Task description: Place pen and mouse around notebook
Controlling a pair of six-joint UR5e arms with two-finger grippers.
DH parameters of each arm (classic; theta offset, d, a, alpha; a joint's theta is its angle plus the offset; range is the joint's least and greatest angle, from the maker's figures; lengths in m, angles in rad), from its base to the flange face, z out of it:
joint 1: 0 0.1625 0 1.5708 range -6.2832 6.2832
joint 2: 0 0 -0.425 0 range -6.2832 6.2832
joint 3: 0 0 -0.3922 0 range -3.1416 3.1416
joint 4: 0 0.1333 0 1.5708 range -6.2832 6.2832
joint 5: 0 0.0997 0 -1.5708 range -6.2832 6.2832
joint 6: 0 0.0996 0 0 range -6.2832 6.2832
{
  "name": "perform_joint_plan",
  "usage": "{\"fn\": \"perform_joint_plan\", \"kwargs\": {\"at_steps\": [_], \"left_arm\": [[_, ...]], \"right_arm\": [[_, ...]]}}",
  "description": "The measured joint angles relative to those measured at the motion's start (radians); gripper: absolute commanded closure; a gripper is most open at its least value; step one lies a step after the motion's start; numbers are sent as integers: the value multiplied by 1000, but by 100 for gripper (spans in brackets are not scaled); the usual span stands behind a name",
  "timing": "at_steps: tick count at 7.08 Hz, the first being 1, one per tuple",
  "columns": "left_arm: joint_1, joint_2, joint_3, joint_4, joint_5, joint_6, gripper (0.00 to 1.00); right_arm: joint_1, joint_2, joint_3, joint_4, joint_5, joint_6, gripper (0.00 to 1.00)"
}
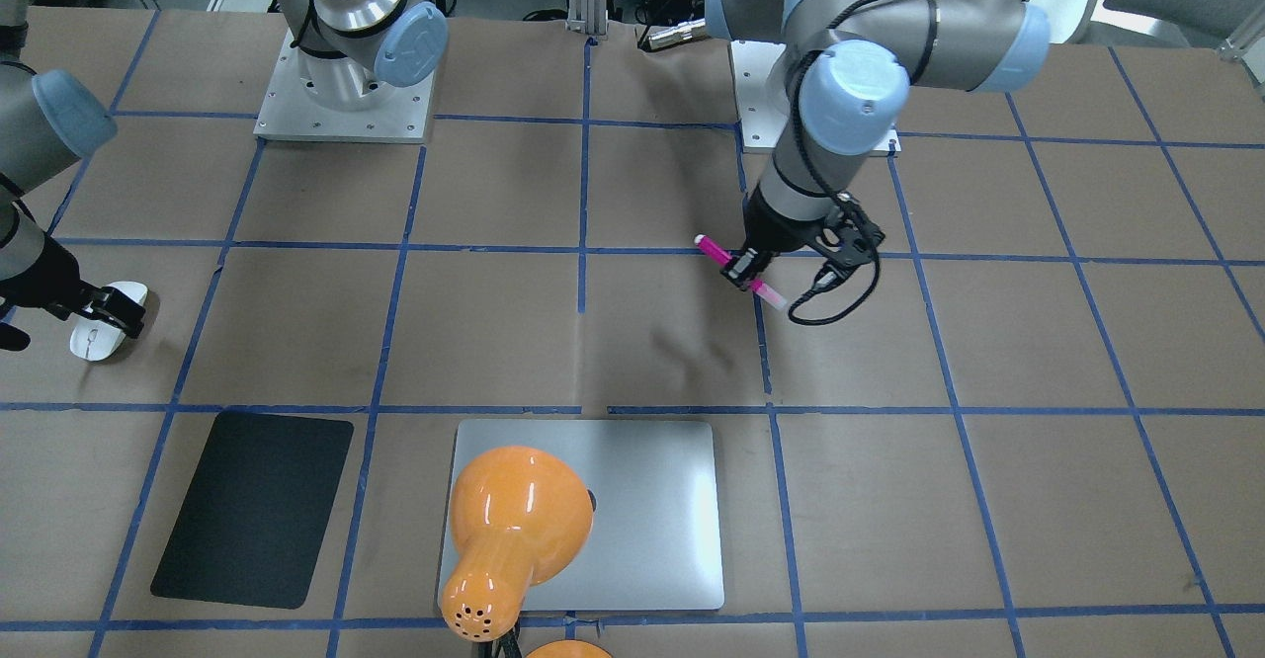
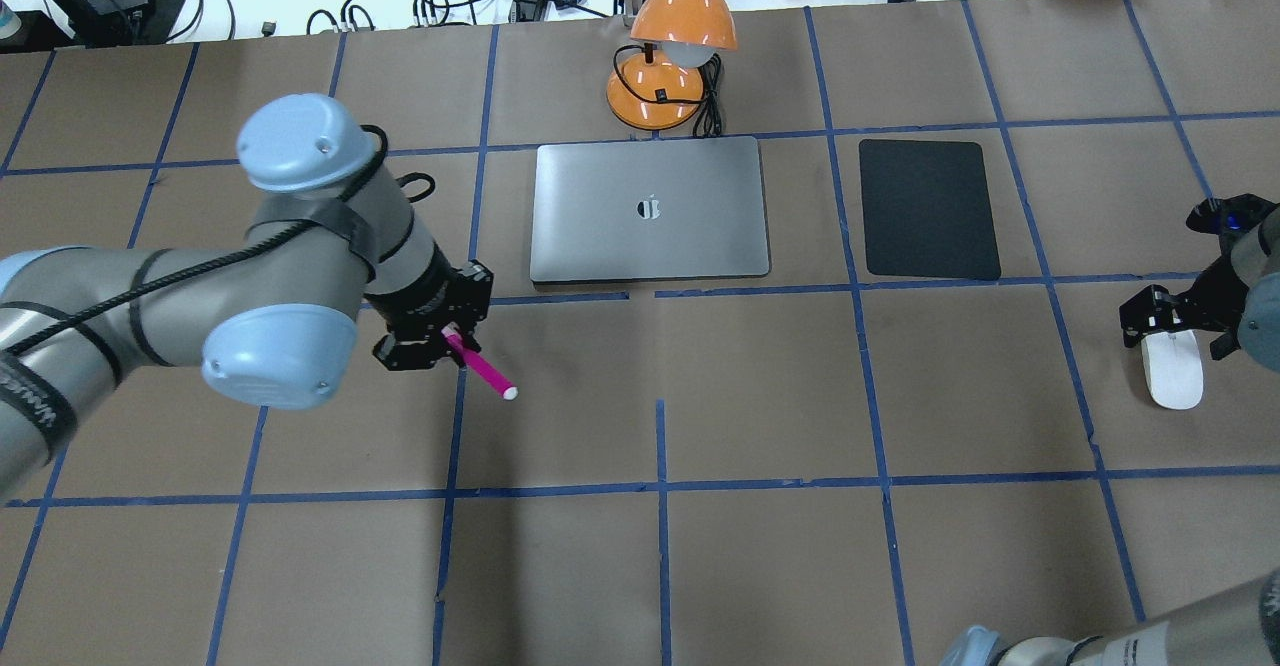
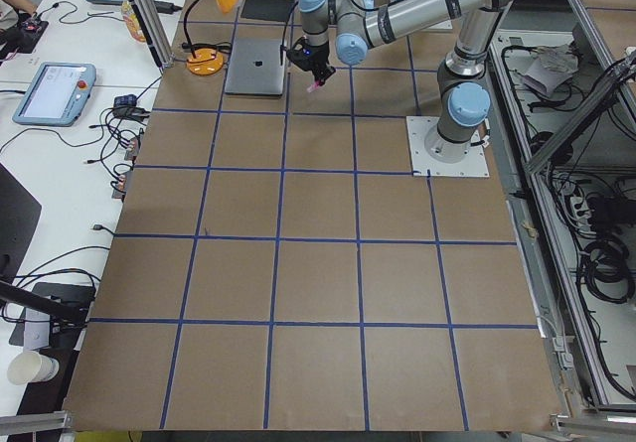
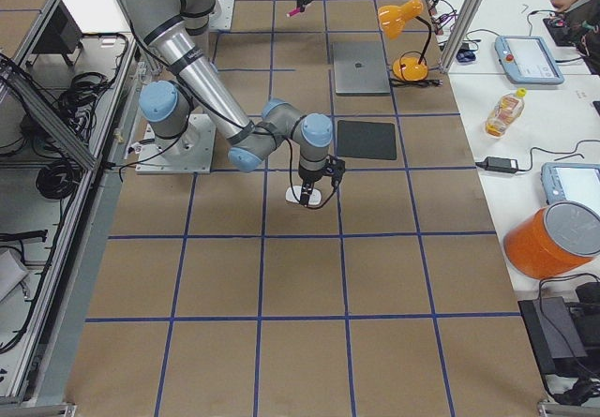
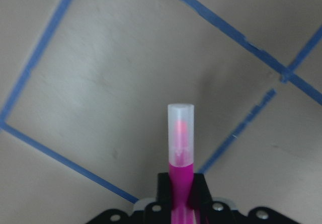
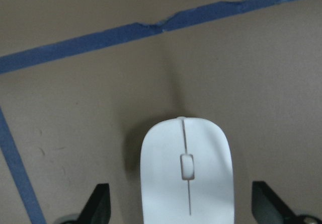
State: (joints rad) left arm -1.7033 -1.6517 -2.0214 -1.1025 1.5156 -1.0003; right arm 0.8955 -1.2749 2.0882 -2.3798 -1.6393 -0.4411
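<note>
My left gripper (image 2: 447, 338) is shut on the magenta pen (image 2: 482, 373) and holds it clear above the brown table, with the pale cap end (image 5: 180, 133) sticking out in front. The pen (image 1: 743, 268) hangs left of and nearer to me than the silver notebook (image 2: 650, 236), which lies closed and flat. At the far right my right gripper (image 2: 1180, 331) stands open over the white mouse (image 2: 1172, 376). In the right wrist view one finger (image 6: 98, 206) stands on each side of the mouse (image 6: 187, 178), with a gap between them and it.
A black mat (image 2: 928, 208) lies right of the notebook, between it and the mouse. An orange desk lamp (image 2: 670, 46) stands just behind the notebook, and its shade (image 1: 514, 515) hides part of the notebook (image 1: 652, 510) in the front-facing view. Blue tape lines grid the table.
</note>
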Motion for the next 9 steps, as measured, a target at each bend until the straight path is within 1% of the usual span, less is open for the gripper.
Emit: {"fn": "perform_joint_plan", "kwargs": {"at_steps": [1, 2, 3, 4, 5, 6, 7, 8, 9], "left_arm": [[-100, -42, 1, 57, -5, -198, 100], [-166, -90, 4, 125, -17, -365, 100], [-220, -144, 8, 204, -32, -523, 100], [-259, -200, 18, 277, -38, -652, 100], [-277, -251, 34, 318, -37, -738, 100], [-284, -287, 47, 335, -32, -777, 100], [-287, -312, 54, 341, -30, -794, 100], [-287, -326, 57, 344, -30, -797, 3], [-288, -335, 58, 345, -33, -799, 0]], "right_arm": [[-3, 6, 1, -2, 0, -6, 0], [-6, 14, 1, -3, -1, -7, 0], [-8, 19, 1, -4, -1, -6, 0], [-9, 20, 2, -4, -2, -4, 3], [-10, 19, 2, 2, -4, -2, 9], [-10, 17, 2, 15, -5, -1, 13], [-10, 15, 3, 28, -5, -1, 15], [-11, 14, 3, 33, -7, -1, 19], [-11, 14, 3, 35, -17, -1, 25]]}}
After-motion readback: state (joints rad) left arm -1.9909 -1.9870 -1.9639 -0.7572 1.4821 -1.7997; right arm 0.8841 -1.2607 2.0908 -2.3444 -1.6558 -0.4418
